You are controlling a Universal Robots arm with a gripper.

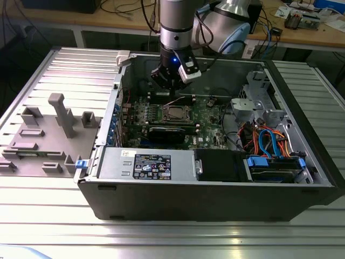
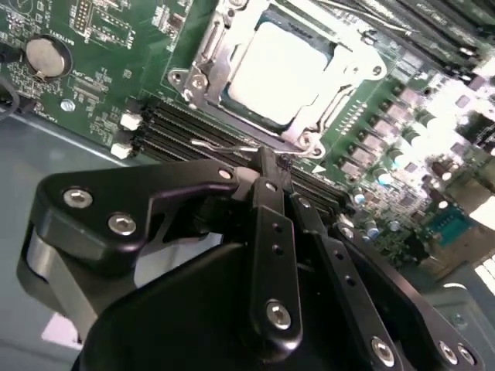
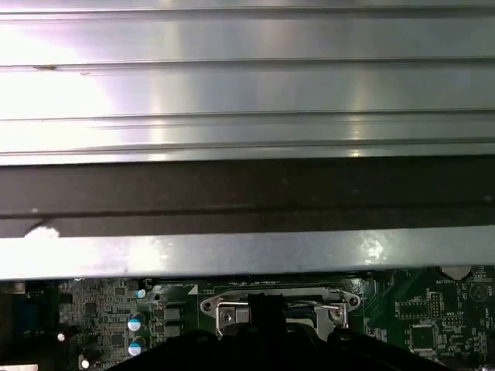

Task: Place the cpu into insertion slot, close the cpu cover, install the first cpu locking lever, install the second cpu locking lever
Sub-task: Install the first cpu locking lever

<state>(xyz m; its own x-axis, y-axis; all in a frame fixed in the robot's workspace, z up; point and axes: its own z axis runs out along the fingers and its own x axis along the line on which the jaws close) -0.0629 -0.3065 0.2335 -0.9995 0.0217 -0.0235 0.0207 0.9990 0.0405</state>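
Second wrist view: claw (image 2: 267, 166) fingers pressed together, tips resting at thin wire lever (image 2: 232, 145) just beside cpu socket. One cpu (image 2: 280, 63) sits flat in socket, one cpu cover (image 2: 207, 52) shut down around it. Step in hand looks like first locking lever. Next move calls for steady push down, then hooking wire under its catch. Exterior view: claw (image 1: 171, 81) hangs near socket, inside one open computer case (image 1: 215, 194).

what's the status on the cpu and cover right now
Gripper shut, at a wire locking lever beside the socket. Cpu seated in socket, cpu cover down over it. Nothing in the way.
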